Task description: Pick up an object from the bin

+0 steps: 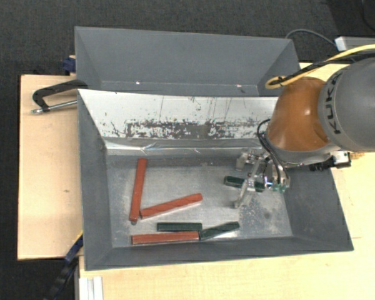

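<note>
**Jaws apart beside a small dark green block, right part of bin**

Jaws look spread, one finger toward the far wall and one toward the near wall. Cannot tell if either touches anything.

Grey bin [91,180], left to right:
- On the left of the floor, a reddish-brown stick [137,189] stands nearly straight from far to near.
- A second reddish-brown stick [171,206] slants from the first one's near end up to the right, and the ends look to be touching.
- A third reddish-brown stick [165,237] lies flat along the near wall.
- A dark green stick [179,227] lies just beyond the third stick.
- Another dark green stick [219,231] lies to its right, tilted slightly.
- The small dark green block [231,180] sits right of centre, well apart from the sticks.
- The gripper [245,181] is low over the floor with the block at its spread fingers, on their left side.
- The arm's orange cover [300,119] and grey body hang over the bin's right wall.
</note>
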### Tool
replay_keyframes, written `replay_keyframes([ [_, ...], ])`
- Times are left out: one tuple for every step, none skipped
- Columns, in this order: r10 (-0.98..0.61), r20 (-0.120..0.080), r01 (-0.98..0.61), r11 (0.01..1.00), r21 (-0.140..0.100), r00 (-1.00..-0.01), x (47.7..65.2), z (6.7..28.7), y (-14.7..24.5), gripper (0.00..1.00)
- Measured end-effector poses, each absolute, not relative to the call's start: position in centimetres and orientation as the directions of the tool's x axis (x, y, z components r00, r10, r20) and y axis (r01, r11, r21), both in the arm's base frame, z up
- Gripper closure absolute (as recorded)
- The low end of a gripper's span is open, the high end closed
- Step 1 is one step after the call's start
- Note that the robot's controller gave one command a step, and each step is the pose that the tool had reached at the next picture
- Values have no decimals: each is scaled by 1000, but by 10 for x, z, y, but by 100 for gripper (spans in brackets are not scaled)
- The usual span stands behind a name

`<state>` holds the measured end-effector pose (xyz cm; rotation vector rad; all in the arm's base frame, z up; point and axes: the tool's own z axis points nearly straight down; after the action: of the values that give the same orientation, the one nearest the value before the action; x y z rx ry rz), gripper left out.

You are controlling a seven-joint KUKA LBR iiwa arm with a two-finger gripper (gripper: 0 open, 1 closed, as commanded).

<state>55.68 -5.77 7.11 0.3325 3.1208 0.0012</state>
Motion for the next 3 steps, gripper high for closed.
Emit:
replay_keyframes([
  [273, -3, 273, 962, 2, -962, 558, 72, -59, 100],
  [273, -3, 273, 962, 2, -962, 558, 72, -59, 100],
  [273, 0, 273, 962, 1, -962, 557, 75, -59, 100],
])
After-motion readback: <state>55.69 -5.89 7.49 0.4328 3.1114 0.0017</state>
